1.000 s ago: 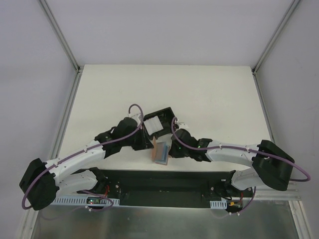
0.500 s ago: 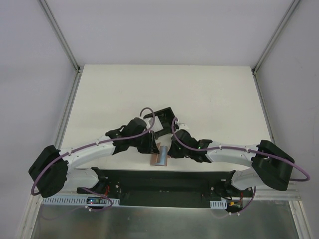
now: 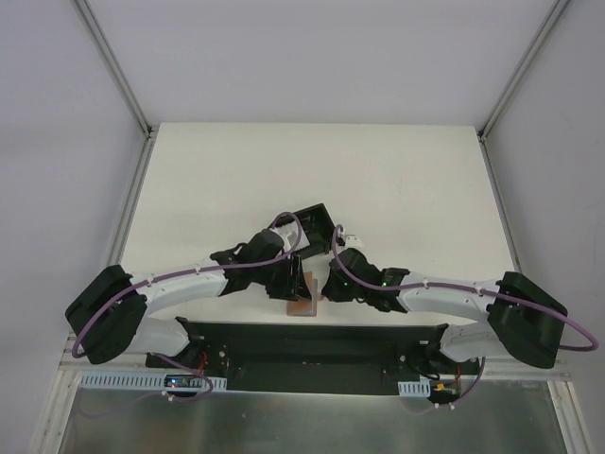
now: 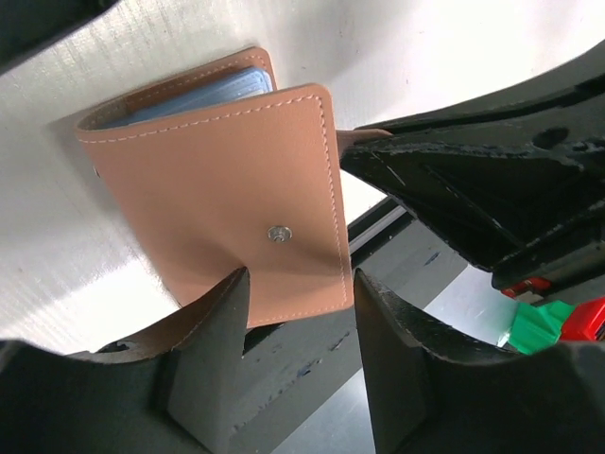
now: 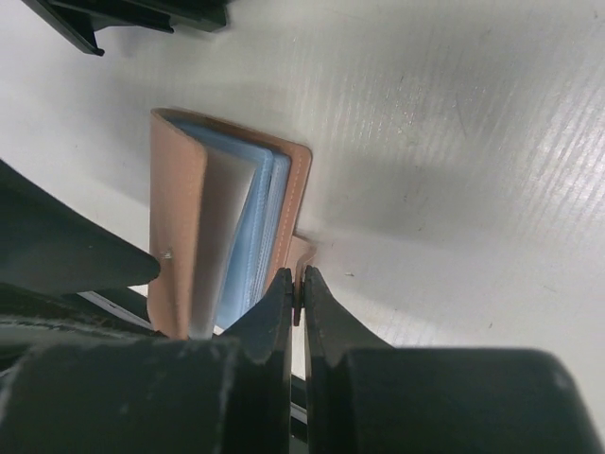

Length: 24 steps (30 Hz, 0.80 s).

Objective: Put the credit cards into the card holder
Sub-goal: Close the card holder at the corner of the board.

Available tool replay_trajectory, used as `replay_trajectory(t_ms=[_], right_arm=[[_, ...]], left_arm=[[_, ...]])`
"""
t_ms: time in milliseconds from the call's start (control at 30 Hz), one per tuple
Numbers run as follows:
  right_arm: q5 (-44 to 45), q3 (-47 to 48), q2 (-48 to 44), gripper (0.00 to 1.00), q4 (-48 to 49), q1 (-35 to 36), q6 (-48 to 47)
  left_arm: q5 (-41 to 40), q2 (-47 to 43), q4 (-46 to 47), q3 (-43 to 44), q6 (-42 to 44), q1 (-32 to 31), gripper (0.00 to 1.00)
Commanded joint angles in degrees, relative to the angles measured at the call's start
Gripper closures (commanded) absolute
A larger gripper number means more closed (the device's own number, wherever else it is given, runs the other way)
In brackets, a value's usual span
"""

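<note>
White tabletop (image 3: 397,180) runs out under both my arms, which meet at its near edge. My left gripper (image 4: 298,284) stands with its jaws apart, one finger on each side of the lower edge of the tan card holder (image 4: 227,180), clamping nothing. My right gripper (image 5: 296,284) is pinched tight on the small tan tab (image 5: 302,253) that sticks out from the holder's back cover, and that pinch steadies the holder flat on the table. The front cover, with its snap stud (image 4: 279,233), is folded almost shut. Between the covers sit the credit cards (image 5: 257,222), light blue sleeves with a pale one in front, their edges showing at the open side. Just beyond lies the black box (image 3: 312,225). I judge the cards are in and the task is at its closing step. Next I should press the front cover flat with my left fingers while my right steadies the tab, then let the holder go gently so nothing slides out
</note>
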Motion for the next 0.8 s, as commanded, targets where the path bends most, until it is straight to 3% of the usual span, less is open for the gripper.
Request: replay_trajectory(t_ms=[0,333,767], right_arm=[[1.9,-0.2,-2.3,0.96,0.7,0.2,1.1],[1.1,-1.3,-4.7,0.92,2.3,0.4,0.2],[-6.0,4.2,4.6,0.88,4.4,0.9,-1.7]], left_arm=[[1.8,3.6,4.0,-1.1,-2.2,-0.8,0.53],[-0.8,6.2,7.5,-4.4,-5.0,-1.0,0.55],[-1.8,6.6,7.8,-4.5,-5.6,-1.0,0.58]])
